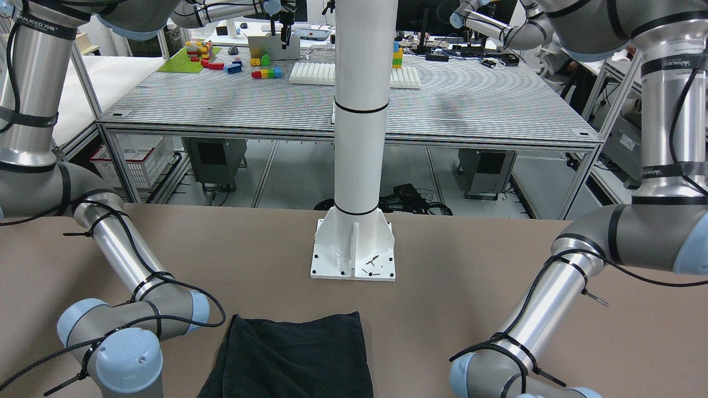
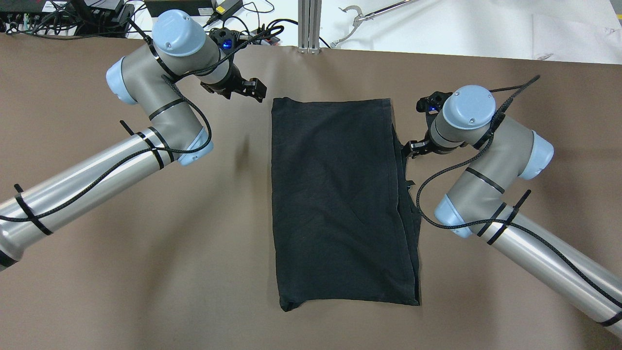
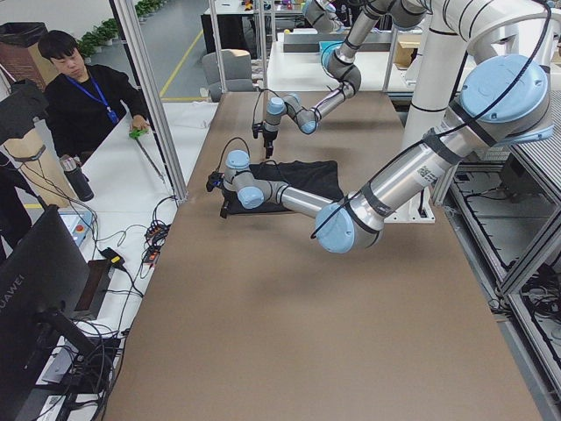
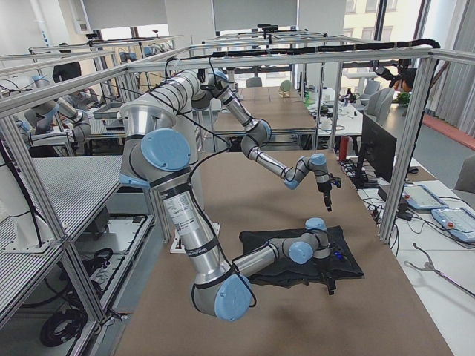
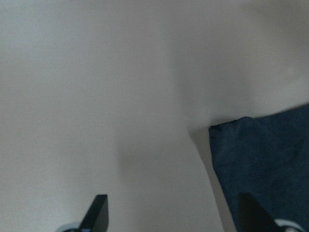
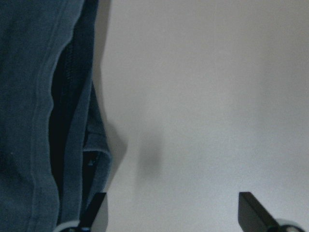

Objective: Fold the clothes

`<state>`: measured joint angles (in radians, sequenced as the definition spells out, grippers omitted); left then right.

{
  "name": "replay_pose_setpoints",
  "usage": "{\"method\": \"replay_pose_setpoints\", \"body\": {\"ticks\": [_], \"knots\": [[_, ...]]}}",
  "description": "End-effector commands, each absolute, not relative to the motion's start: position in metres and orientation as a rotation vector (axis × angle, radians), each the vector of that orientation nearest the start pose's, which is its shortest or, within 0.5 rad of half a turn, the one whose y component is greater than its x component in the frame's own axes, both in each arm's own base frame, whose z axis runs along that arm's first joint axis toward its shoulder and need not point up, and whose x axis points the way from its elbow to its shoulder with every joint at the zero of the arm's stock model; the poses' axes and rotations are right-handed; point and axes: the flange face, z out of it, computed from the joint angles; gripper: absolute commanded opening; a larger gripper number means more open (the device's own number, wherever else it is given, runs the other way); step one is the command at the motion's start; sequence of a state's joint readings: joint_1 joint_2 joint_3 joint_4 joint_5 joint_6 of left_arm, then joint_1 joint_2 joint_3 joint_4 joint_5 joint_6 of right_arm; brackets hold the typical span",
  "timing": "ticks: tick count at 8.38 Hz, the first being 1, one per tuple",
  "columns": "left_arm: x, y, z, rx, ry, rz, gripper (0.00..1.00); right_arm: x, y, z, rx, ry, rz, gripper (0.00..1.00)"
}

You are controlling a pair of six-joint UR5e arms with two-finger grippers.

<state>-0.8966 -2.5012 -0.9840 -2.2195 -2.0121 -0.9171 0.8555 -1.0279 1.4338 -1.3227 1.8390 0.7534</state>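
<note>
Status as I read it from the remote station. The black garment lies flat on the brown surface, centred between the two arms, folded into a long rectangle. Its stacked, uneven layer edges run along the side toward the right arm; the opposite side is straight.

Left hand: positioned just beside the garment's far corner on the left arm's side. In the left wrist view its fingers stand wide apart, with only bare surface between them.

Right hand: positioned just beside the layered edge, toward its far end. In the right wrist view the jaws are spread wide and empty; one fingertip sits over the garment's edge, the other over bare surface.
</note>
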Motion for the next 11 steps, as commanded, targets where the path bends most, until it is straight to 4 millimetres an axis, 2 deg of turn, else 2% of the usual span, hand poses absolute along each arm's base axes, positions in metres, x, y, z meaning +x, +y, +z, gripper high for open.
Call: {"method": "replay_pose_setpoints", "body": {"ticks": [1,2,3,4,5,6,7,8,9,10,11], "knots": [[0.48,-0.652,0.268,0.303,1.044,-0.059,0.95,-0.368,-0.587,0.368,0.291,-0.707,0.078,0.94],[0.497,-0.619,0.274,0.25,1.072,-0.084,0.95,-0.368,-0.582,0.353,0.25,-0.76,0.181,0.93],[0.507,-0.592,0.268,0.213,1.107,-0.099,0.94,-0.364,-0.577,0.341,0.235,-0.791,0.254,0.94],[0.521,-0.566,0.261,0.165,1.137,-0.118,0.94,-0.363,-0.576,0.336,0.237,-0.805,0.27,0.94],[0.546,-0.539,0.257,0.133,1.159,-0.109,0.94,-0.362,-0.575,0.34,0.243,-0.806,0.26,0.94],[0.559,-0.526,0.261,0.122,1.171,-0.091,0.94,-0.36,-0.574,0.345,0.252,-0.812,0.254,0.94],[0.559,-0.525,0.273,0.135,1.166,-0.099,0.93,-0.36,-0.573,0.345,0.252,-0.814,0.253,0.94],[0.567,-0.515,0.277,0.138,1.176,-0.086,0.85,-0.36,-0.573,0.345,0.252,-0.817,0.257,0.94],[0.567,-0.515,0.278,0.136,1.176,-0.088,0.61,-0.36,-0.573,0.345,0.251,-0.817,0.26,0.94],[0.567,-0.515,0.278,0.136,1.176,-0.088,0.3,-0.36,-0.573,0.346,0.251,-0.815,0.261,0.94],[0.567,-0.514,0.277,0.135,1.178,-0.086,0.09,-0.36,-0.573,0.346,0.251,-0.815,0.261,0.94]]}}
